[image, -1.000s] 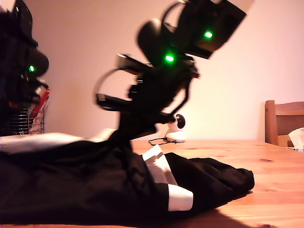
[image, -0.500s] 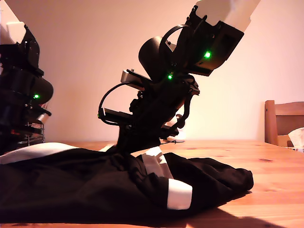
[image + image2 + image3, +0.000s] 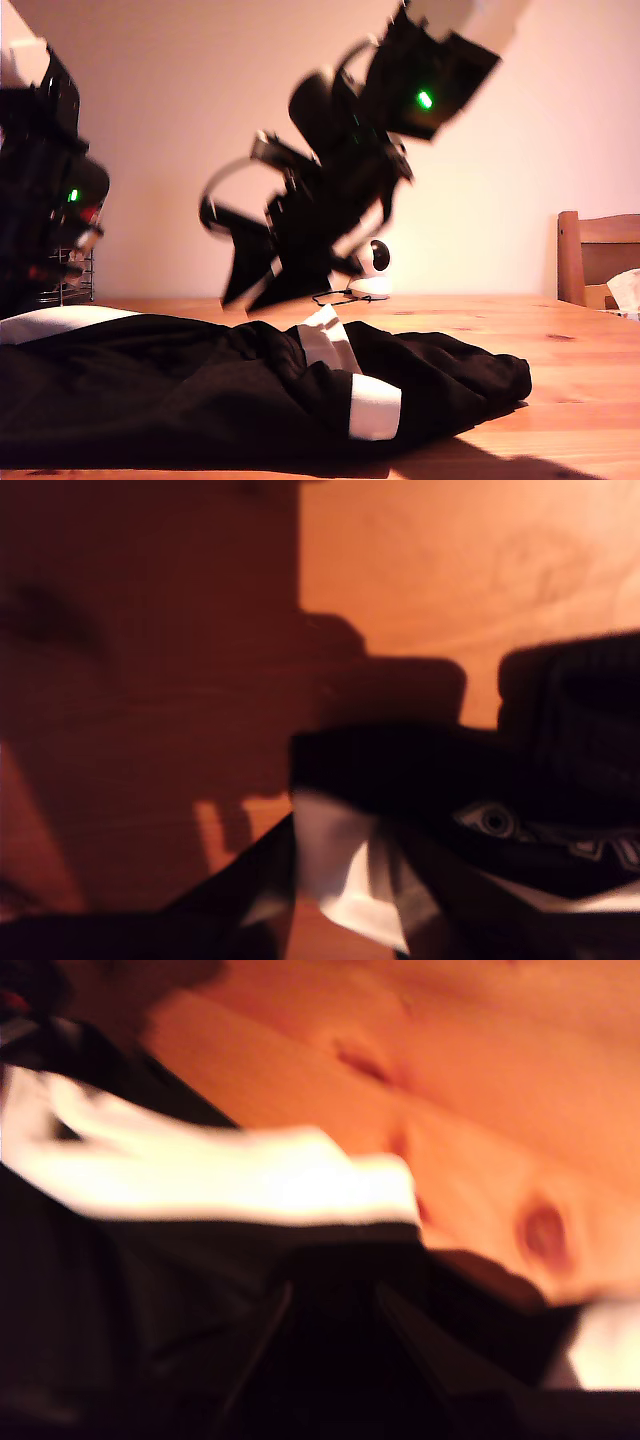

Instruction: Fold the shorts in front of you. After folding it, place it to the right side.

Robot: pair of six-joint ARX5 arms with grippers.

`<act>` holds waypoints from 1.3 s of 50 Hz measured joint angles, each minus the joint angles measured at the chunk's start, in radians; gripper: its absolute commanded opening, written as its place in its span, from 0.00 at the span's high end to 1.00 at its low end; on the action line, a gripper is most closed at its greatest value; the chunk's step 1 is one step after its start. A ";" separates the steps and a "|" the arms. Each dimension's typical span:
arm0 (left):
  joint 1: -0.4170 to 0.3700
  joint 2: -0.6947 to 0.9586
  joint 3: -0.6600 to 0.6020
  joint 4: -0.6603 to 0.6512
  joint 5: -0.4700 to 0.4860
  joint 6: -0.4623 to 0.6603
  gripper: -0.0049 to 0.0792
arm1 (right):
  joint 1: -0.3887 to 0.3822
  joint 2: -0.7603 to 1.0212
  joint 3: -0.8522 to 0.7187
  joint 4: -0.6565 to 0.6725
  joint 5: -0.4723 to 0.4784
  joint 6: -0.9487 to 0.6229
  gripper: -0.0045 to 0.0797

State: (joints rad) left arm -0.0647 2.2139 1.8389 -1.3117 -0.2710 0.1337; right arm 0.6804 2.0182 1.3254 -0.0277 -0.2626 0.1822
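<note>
Black shorts (image 3: 200,390) with broad white bands lie in a loose, bunched heap on a wooden table (image 3: 580,380), filling the exterior view's left and centre; one white band (image 3: 375,405) faces the camera near the heap's middle, and another runs along the heap's top edge at that view's left. Above the heap, a black robot arm (image 3: 330,170) with a green light is raised clear of the fabric, blurred, its gripper (image 3: 255,285) hanging just over the shorts with its dark fingers spread apart and nothing between them. Another black arm (image 3: 45,190) stands at the exterior view's left edge, also with a green light. The wrist views are dim and soft (neither shows clearly which arm it rides on): the first shows black cloth and a white band (image 3: 340,870) over the orange-toned table, the second a bright white band (image 3: 220,1175) across black fabric. From these I cannot tell whether my first gripper or my second gripper is parted or closed. Behind the shorts sit a small white camera (image 3: 375,270), a wire basket (image 3: 65,280) and a wooden chair (image 3: 597,258).
</note>
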 measured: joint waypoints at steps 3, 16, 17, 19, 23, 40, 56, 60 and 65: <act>0.000 -0.001 0.035 -0.014 0.000 -0.004 0.64 | 0.000 0.000 0.028 -0.029 -0.009 -0.008 0.67; -0.010 -0.008 0.066 -0.039 0.023 -0.039 0.64 | -0.014 0.000 0.068 -0.185 -0.015 -0.108 0.67; -0.012 -0.009 0.066 -0.039 0.035 -0.041 0.64 | -0.015 0.000 0.068 -0.196 -0.016 -0.110 0.67; -0.019 -0.011 0.066 -0.039 0.065 -0.046 0.64 | -0.021 0.000 0.073 -0.225 -0.016 -0.130 0.67; -0.041 -0.017 0.066 -0.034 0.153 -0.049 0.64 | -0.035 0.000 0.081 -0.272 -0.016 -0.158 0.67; -0.206 -0.035 0.066 0.075 0.522 -0.036 0.64 | -0.117 -0.031 0.087 -0.498 -0.046 -0.232 0.67; -0.335 -0.035 0.066 0.188 0.614 -0.030 0.64 | -0.158 -0.085 0.090 -0.552 -0.045 -0.275 0.66; -0.363 -0.035 0.066 0.190 0.614 -0.030 0.64 | -0.167 -0.085 0.090 -0.526 -0.044 -0.282 0.59; -0.388 -0.035 0.066 0.186 0.606 -0.035 0.64 | -0.176 -0.085 0.090 -0.464 -0.040 -0.299 0.55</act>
State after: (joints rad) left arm -0.4522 2.1788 1.9045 -1.1255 0.3347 0.0990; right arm 0.5041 1.9331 1.4155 -0.4919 -0.3031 -0.1165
